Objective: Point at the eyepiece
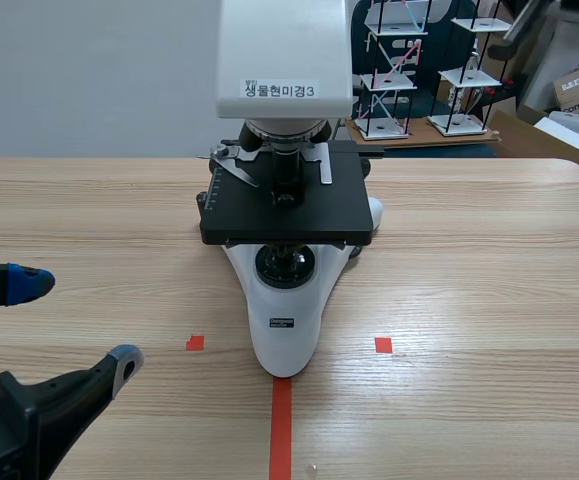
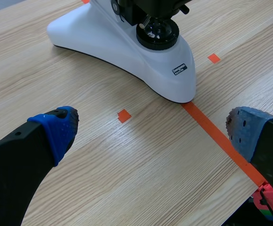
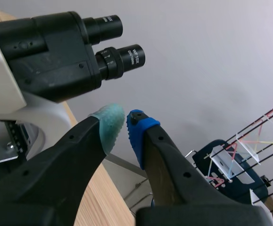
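Eyepieces (image 3: 129, 57) jut from the microscope (image 1: 285, 330) head, just beyond the right gripper (image 3: 125, 123), its fingers nearly pressed together. Left gripper (image 2: 150, 136) hovers, fingers spread, over the tabletop (image 1: 489, 300) beside the base. Wire racks (image 1: 387, 80) stand behind.

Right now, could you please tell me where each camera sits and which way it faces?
Scene view: between the arms, facing across the table at the microscope; the open left gripper shows low.
Left wrist view: low over the table, facing the microscope's white base; its own fingers stand apart.
Right wrist view: raised beside the microscope's head, facing the eyepieces just ahead of the shut right gripper.
Shared: scene and left wrist views both show the white base and tape line.
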Robot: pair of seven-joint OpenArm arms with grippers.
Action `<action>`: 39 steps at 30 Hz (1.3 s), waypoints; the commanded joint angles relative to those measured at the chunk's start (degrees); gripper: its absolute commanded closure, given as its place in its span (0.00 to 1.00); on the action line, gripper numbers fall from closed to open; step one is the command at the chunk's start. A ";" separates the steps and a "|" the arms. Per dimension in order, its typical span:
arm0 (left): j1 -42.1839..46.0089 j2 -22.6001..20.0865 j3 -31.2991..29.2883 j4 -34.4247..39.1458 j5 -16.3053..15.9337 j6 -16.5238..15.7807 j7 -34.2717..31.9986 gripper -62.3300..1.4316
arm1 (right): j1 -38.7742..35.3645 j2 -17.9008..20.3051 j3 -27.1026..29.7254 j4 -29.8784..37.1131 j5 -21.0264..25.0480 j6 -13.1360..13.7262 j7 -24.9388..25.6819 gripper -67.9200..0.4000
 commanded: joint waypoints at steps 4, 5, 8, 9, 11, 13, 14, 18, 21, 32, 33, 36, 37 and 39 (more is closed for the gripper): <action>-0.17 0.11 0.37 0.46 -0.37 -0.04 -1.07 0.00 | 7.23 -2.21 -3.89 -3.37 3.32 -0.37 0.55 0.98; -0.17 0.13 0.37 0.46 -0.37 -0.04 -1.09 0.00 | 8.46 -2.64 -4.74 -4.07 3.48 -0.33 0.35 0.99; -0.17 0.13 0.37 0.46 -0.57 -0.04 -1.27 0.00 | 11.98 -3.85 -7.06 -5.92 4.87 -0.20 -0.96 0.99; -0.17 0.13 0.37 0.46 -0.57 -0.04 -1.27 0.00 | 12.81 -4.11 -7.58 -6.38 5.42 -0.17 -1.60 0.99; -0.17 0.13 0.37 0.46 -0.55 -0.04 -1.20 0.00 | 14.03 -4.13 -8.31 -6.99 6.73 -0.17 -2.34 0.99; -0.17 0.13 0.37 0.46 -0.55 -0.04 -1.16 0.00 | 14.56 -4.11 -8.35 -7.48 7.85 -0.20 -2.29 0.99; -0.17 0.13 0.37 0.46 -0.55 -0.04 -1.22 0.00 | 14.67 -4.07 -8.35 -7.67 8.13 -0.20 -2.27 0.98; -0.17 0.13 0.37 0.46 -0.57 -0.04 -1.20 0.00 | 14.73 -3.76 -8.35 -7.69 8.11 -0.17 -2.16 0.99; -0.17 0.13 0.37 0.46 -0.57 -0.04 -1.18 0.00 | 14.73 -3.28 -8.35 -7.69 8.13 -0.17 -2.08 0.98; -0.17 0.13 0.37 0.46 -0.57 -0.04 -1.20 0.00 | 14.62 -2.73 -8.35 -7.69 8.13 -0.17 -1.79 0.98; -0.17 0.13 0.37 0.46 -0.57 -0.04 -1.20 0.00 | 14.62 -2.73 -8.35 -7.69 8.13 -0.17 -1.66 0.98; -0.17 0.13 0.37 0.46 -0.57 -0.04 -1.20 0.00 | 14.62 -2.73 -8.35 -7.69 8.11 -0.17 -1.66 0.99; -0.17 0.13 0.37 0.46 -0.57 -0.04 -1.20 0.00 | 14.62 -2.75 -8.35 -7.69 8.11 -0.17 -1.66 0.98; -0.17 0.13 0.37 0.46 -0.57 -0.04 -1.20 0.00 | 14.62 -2.86 -8.35 -7.69 8.09 -0.20 -1.66 0.98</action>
